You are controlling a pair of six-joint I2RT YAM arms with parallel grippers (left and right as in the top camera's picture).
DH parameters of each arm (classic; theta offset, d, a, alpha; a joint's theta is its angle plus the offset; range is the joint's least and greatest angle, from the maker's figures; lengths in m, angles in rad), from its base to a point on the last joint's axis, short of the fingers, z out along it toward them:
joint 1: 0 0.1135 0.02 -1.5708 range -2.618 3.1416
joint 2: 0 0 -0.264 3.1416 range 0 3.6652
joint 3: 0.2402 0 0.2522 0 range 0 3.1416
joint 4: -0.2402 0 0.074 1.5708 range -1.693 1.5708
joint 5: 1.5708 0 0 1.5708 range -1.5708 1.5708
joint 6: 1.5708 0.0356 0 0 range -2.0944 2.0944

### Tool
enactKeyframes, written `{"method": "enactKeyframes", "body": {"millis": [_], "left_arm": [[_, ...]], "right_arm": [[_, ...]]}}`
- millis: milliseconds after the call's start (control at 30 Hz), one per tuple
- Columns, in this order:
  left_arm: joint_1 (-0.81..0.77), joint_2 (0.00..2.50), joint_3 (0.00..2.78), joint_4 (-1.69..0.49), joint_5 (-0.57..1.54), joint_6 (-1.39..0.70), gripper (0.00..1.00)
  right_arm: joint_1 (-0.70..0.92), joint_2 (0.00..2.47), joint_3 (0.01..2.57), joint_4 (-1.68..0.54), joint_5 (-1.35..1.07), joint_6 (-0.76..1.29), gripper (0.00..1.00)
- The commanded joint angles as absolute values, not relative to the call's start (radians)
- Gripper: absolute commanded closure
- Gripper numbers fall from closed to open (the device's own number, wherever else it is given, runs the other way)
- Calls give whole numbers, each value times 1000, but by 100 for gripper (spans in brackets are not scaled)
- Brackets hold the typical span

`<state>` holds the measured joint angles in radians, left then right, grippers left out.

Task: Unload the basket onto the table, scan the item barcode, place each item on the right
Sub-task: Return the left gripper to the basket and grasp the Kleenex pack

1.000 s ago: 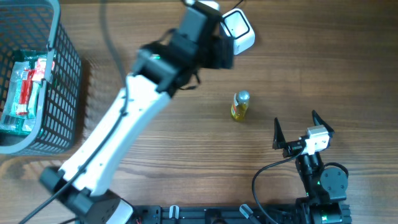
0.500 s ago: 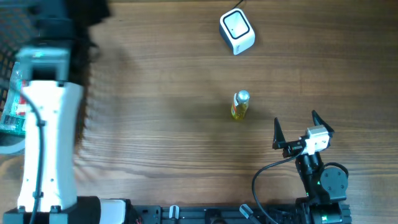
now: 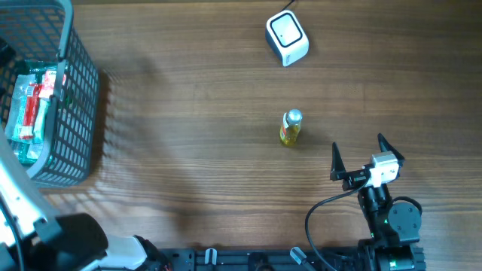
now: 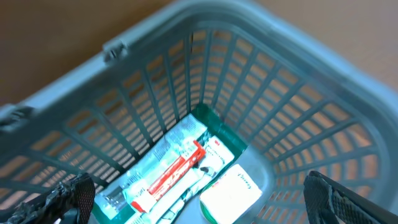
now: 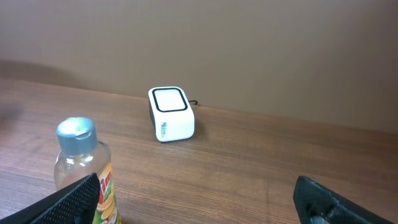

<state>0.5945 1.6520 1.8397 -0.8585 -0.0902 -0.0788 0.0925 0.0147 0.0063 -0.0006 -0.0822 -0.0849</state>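
Observation:
A small bottle with a silver cap and yellow-orange label stands upright mid-table; the right wrist view shows it at the lower left. The white barcode scanner sits at the far edge, also seen in the right wrist view. My right gripper rests open to the right of the bottle and nearer than it, holding nothing. My left gripper hangs open above the grey basket, empty, over a red-and-white packet and a white box.
The grey mesh basket stands at the far left corner with several packaged items inside. My left arm's white link runs up the left edge. The scanner's cable leads off the far side.
My left arm has swung from beside the scanner across to the left and now hovers over the basket. The bottle, scanner and right arm have not moved.

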Motion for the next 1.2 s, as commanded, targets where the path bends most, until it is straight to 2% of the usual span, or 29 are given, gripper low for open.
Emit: {"method": "enactKeyframes", "body": {"millis": [0, 167, 267, 967, 1167], "left_arm": [[609, 1755, 1846, -849, -28, -42, 0], [599, 1877, 1846, -855, 188, 191, 0], [591, 1941, 1846, -881, 190, 260, 0], [578, 2063, 1724, -879, 189, 353, 0], [578, 2064, 1713, -872, 189, 352, 14]], "right_arm": [[86, 7, 5, 2, -83, -99, 0], [86, 7, 5, 2, -83, -99, 0], [86, 7, 5, 2, -83, -99, 0], [86, 7, 5, 2, -83, -98, 0], [86, 7, 5, 2, -83, -99, 0]]}}
